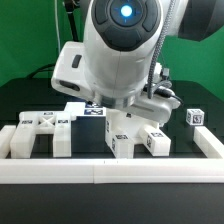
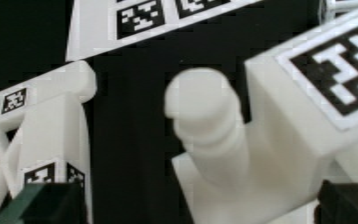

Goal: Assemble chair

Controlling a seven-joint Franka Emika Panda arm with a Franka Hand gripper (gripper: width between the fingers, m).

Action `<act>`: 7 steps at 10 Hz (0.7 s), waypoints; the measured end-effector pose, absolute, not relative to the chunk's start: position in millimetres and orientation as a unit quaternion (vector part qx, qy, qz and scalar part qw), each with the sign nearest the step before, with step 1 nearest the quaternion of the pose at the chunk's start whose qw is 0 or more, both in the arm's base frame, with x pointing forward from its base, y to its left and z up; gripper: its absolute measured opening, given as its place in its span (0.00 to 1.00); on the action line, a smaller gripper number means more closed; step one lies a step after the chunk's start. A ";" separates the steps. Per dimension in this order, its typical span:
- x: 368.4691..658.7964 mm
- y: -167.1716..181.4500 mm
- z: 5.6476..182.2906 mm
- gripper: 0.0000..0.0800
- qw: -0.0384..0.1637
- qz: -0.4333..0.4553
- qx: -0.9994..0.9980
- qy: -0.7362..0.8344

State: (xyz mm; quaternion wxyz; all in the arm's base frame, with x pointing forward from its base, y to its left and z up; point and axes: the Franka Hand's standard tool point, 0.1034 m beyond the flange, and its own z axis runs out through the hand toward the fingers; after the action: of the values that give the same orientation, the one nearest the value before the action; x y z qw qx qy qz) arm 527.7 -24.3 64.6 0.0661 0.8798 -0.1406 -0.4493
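Steeply tilted, arm (image 1: 120,50) low over the chair pieces (image 1: 60,125), gripper (image 1: 140,100) wide open and empty, close above a pegged piece (image 2: 202,110).

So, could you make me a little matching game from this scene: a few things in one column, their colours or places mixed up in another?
Things:
1. small cube
2. front rail
3. table
4. backdrop

Descriptions:
A. green
B. black
C. long and white, along the near edge
D. alone at the exterior view's right

Pairs: 1-D, 2-C, 3-B, 4-A
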 end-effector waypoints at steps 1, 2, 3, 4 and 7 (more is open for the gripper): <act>527.8 -24.8 64.0 0.81 0.066 -0.449 0.880 -0.141; 540.1 -24.7 59.7 0.81 0.068 -0.412 0.898 -0.138; 547.3 -22.2 60.9 0.81 0.070 -0.370 0.917 -0.132; 545.5 -20.5 65.0 0.81 0.070 -0.355 0.923 -0.129; 578.0 -18.4 77.1 0.81 0.061 -0.251 0.958 -0.124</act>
State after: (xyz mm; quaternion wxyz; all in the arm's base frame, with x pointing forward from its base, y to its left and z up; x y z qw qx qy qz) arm 578.0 -18.4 77.1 0.0607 0.9580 -0.1243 -0.2512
